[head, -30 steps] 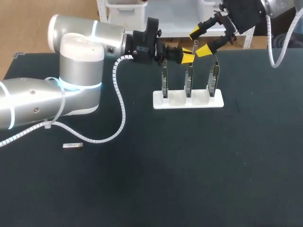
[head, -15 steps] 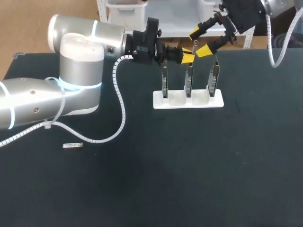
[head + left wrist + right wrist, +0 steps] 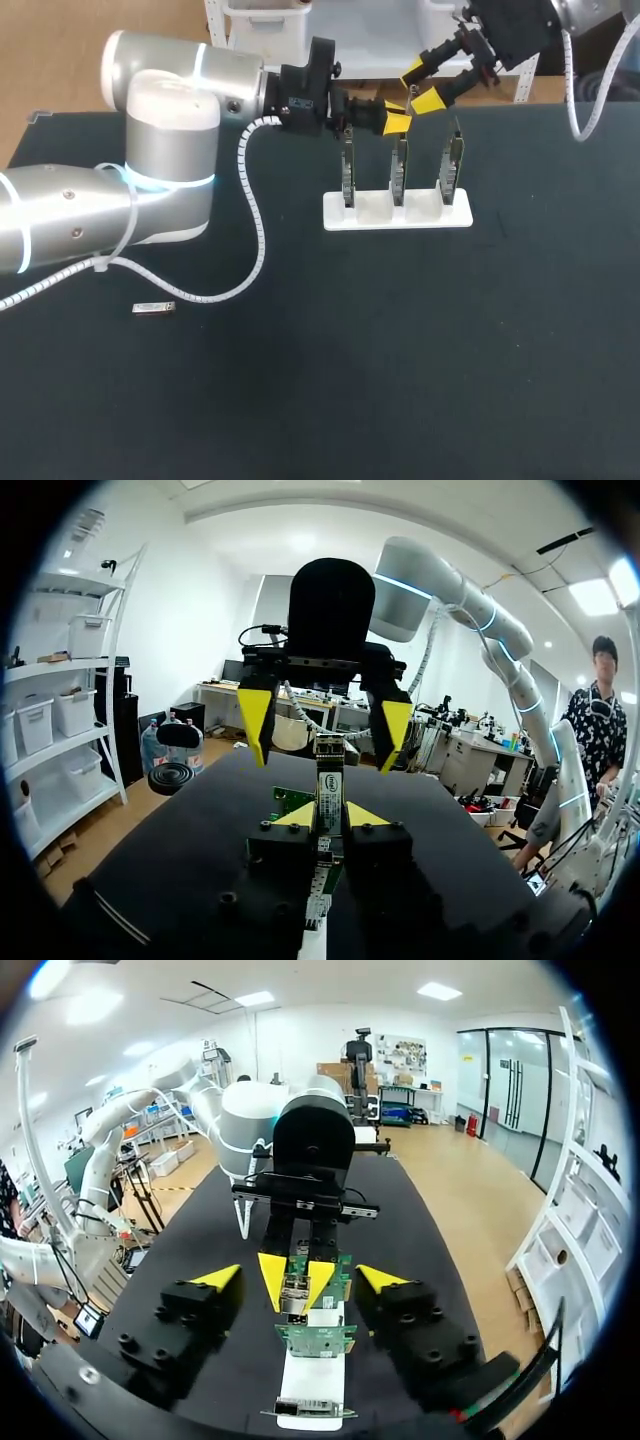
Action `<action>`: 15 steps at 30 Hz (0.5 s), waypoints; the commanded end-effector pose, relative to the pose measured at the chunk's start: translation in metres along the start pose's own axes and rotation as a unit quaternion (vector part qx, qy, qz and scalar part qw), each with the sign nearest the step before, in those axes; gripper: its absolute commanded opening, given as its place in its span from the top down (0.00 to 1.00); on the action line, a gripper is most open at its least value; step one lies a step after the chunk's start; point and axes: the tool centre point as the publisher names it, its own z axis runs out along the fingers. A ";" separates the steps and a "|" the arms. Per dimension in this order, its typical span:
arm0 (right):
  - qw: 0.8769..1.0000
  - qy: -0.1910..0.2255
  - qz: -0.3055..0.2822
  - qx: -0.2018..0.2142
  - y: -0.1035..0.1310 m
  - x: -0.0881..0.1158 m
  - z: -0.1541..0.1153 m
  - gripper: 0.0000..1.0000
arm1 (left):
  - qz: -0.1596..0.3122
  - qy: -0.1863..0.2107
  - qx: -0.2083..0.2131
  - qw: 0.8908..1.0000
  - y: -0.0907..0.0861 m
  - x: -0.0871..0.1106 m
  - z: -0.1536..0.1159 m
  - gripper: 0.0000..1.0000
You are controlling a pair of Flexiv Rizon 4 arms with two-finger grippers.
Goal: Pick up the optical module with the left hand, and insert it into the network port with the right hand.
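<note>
**Dark tabletop: module held up between two grippers**

Over the far side of the black matte table (image 3: 420,360), a slim metal optical module with a printed label (image 3: 328,783) is held upright by the left gripper (image 3: 331,816). Its yellow tips are closed on the module's lower body from both sides. The right gripper (image 3: 324,723) is placed just beyond, its fingers spread wide and nothing held. The module's upper end appears to lie between them, and no contact is seen. Below, three upright green circuit boards (image 3: 399,170) are set in a white base (image 3: 397,215).

The module is judged light, rigid and smooth-sided, so it could slip or twist in a pinch. It is best taken squarely by its flat sides on the exposed upper half, clear of the left fingers.

Only the head view shows a small silver oblong piece (image 3: 153,308) lying well apart from the boards, and the held module is barely made out there. The label and the grip are shown in the left wrist view. The boards directly under the module are shown in the right wrist view. Which board carries the network port cannot be told.
</note>
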 end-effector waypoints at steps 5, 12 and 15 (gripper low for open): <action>1.000 0.002 0.002 0.006 0.003 0.001 0.000 1.00 | 0.000 0.001 0.001 1.000 0.001 0.000 0.000 1.00; 1.000 0.003 0.005 0.005 0.004 0.002 0.000 1.00 | 0.000 0.001 0.001 1.000 0.001 0.000 0.000 1.00; 1.000 0.002 0.006 0.005 0.005 0.002 0.000 1.00 | 0.000 0.001 0.001 1.000 0.001 0.000 0.000 1.00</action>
